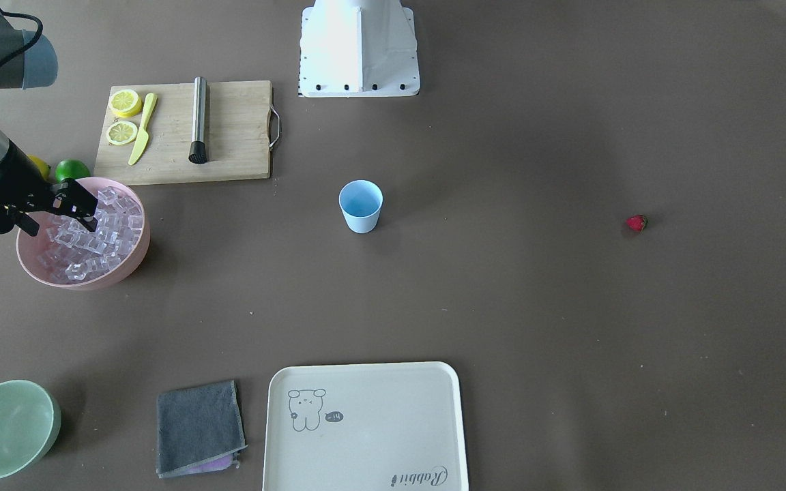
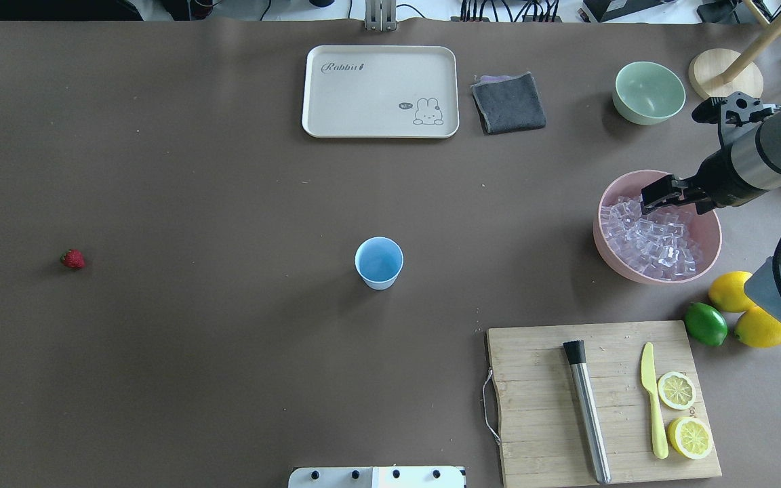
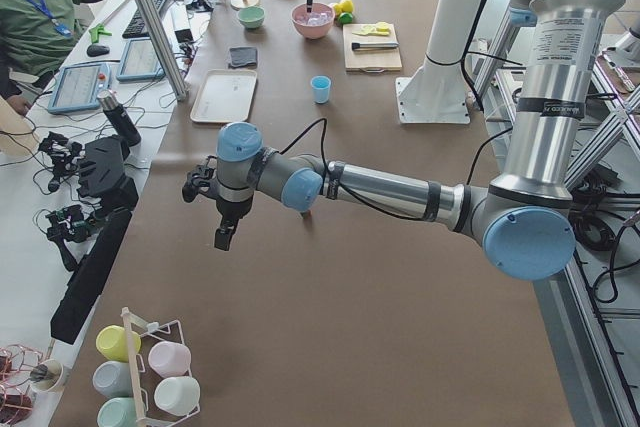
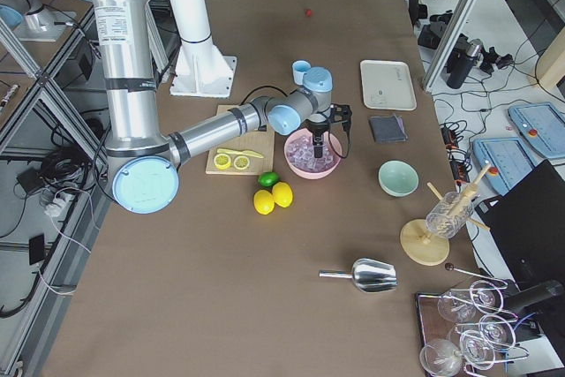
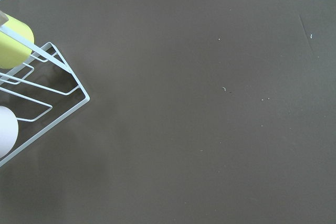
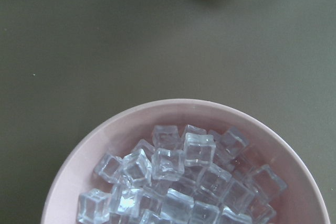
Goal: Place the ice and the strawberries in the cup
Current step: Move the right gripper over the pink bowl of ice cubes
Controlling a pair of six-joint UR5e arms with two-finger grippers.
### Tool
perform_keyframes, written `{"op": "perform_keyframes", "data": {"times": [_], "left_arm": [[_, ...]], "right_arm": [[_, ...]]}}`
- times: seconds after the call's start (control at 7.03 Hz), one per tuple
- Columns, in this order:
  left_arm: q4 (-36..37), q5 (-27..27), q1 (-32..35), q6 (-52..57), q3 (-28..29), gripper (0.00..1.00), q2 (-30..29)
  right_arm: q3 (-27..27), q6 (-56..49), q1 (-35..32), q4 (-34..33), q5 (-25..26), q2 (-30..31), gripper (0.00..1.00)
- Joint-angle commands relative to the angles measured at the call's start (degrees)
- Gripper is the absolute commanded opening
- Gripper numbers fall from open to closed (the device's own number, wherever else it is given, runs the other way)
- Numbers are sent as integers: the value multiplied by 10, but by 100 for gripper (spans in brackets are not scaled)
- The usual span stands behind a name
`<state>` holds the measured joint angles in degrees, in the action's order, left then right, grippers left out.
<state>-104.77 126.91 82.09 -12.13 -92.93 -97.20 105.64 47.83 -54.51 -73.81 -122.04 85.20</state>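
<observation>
The light-blue cup (image 1: 360, 206) stands upright and empty mid-table, and also shows in the overhead view (image 2: 379, 263). The ice (image 2: 655, 240) is a heap of clear cubes in the pink bowl (image 2: 601, 230), which fills the right wrist view (image 6: 184, 182). My right gripper (image 1: 84, 210) hangs just over the ice, jaws apart, holding nothing. One red strawberry (image 2: 72, 259) lies alone on the table far from the cup. My left gripper (image 3: 222, 239) shows only in the exterior left view, far from these things; I cannot tell if it is open.
A cutting board (image 2: 539, 400) with muddler, knife and lemon slices lies near the pink bowl. Two lemons and a lime (image 2: 706, 324) sit beside it. A green bowl (image 2: 649, 91), grey cloth (image 2: 508, 102) and tray (image 2: 380, 91) line the far edge. A wire cup rack (image 5: 31, 87) is under the left wrist.
</observation>
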Motion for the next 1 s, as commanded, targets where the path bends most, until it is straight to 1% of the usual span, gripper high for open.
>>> {"op": "perform_keyframes", "data": {"times": [0.0, 0.57, 0.71, 0.85], "left_arm": [[0, 0, -1, 0, 1, 98, 0], [-1, 0, -3, 1, 5, 98, -1], [-1, 0, -3, 1, 9, 98, -4], [-1, -1, -3, 1, 12, 98, -8]], "right_arm": [[-11, 1, 13, 1, 15, 0, 100], [-29, 0, 16, 1, 20, -4, 100], [-28, 0, 16, 1, 23, -4, 96], [-29, 0, 17, 1, 33, -2, 78]]}}
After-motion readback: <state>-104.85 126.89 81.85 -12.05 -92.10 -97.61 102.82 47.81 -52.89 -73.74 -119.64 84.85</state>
